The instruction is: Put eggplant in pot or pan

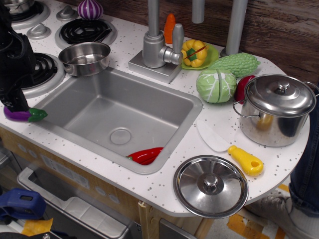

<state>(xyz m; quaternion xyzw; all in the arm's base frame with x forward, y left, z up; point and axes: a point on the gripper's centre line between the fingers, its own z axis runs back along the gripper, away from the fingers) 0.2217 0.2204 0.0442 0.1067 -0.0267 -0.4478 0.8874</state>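
Eggplant (24, 115) flat on counter (164, 186) at left front edge, just left of sink (117, 117), green cap pointing right. End effector (15, 103) black, directly above eggplant's left end, touching or nearly so; grip state cannot tell. Pan (84, 58) empty, behind sink's back-left corner, beside stove burner (45, 67). Red pepper (145, 155) in sink.
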